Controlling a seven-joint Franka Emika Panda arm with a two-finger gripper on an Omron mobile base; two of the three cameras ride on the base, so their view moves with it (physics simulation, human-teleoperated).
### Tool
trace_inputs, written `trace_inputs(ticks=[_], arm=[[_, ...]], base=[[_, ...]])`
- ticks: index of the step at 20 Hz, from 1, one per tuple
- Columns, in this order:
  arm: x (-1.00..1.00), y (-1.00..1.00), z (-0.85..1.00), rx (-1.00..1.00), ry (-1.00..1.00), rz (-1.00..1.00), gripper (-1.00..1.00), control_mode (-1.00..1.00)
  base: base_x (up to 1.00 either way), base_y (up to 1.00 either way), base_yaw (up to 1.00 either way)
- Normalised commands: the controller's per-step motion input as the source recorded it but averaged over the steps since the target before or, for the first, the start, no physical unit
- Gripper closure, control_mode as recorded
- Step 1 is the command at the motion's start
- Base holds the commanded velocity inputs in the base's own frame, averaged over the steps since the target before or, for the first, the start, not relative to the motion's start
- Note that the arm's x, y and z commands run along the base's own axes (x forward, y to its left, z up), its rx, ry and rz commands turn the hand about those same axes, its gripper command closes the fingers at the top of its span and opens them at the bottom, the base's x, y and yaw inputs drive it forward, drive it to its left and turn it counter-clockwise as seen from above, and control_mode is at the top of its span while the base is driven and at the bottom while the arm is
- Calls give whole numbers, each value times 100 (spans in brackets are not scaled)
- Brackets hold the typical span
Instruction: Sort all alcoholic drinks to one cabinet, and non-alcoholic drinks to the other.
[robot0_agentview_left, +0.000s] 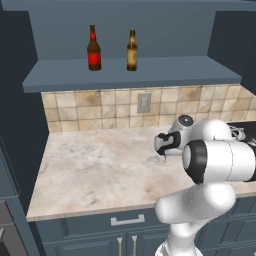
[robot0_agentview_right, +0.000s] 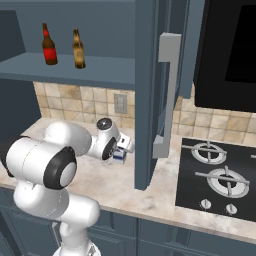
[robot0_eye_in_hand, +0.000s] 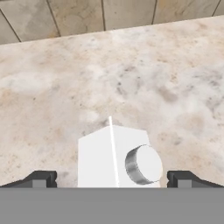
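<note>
Two slim brown beer bottles, the alcoholic drinks, stand upright side by side on the open cabinet shelf (robot0_agentview_left: 150, 70): a red-labelled one (robot0_agentview_left: 93, 49) (robot0_agentview_right: 48, 45) and a tan-labelled one (robot0_agentview_left: 132, 51) (robot0_agentview_right: 78, 49). Down at the counter, my gripper (robot0_eye_in_hand: 112, 178) (robot0_agentview_left: 163, 150) (robot0_agentview_right: 121, 147) hangs open over a white carton (robot0_eye_in_hand: 105, 157) (robot0_agentview_right: 119, 156) with a round grey cap, a non-alcoholic drink by its look. In the hand view the carton lies between the two fingertips (robot0_eye_in_hand: 41, 178), with a gap on each side.
The marble counter (robot0_agentview_left: 85, 170) runs back to a tiled wall with an outlet (robot0_agentview_left: 144, 102). An open cabinet door (robot0_agentview_right: 147, 100) with a long handle (robot0_agentview_right: 167, 95) hangs right of the arm. Beyond it lie a black stove (robot0_agentview_right: 220, 177) and a dark appliance (robot0_agentview_right: 230, 50).
</note>
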Motion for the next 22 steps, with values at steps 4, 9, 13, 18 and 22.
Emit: trace_inputs(ticks=[4, 9, 13, 18, 22], arm=[[10, -1, -6, 0, 0, 0, -100, -100], [10, -1, -7, 0, 0, 0, -100, -100], [3, -1, -6, 0, 0, 0, -100, -100], [0, 0, -7, 0, 0, 0, 100, -100], [-13, 0, -8, 0, 0, 0, 100, -100]], base=[[0, 0, 0], [0, 0, 0], [0, 0, 0], [0, 0, 0], [0, 0, 0]])
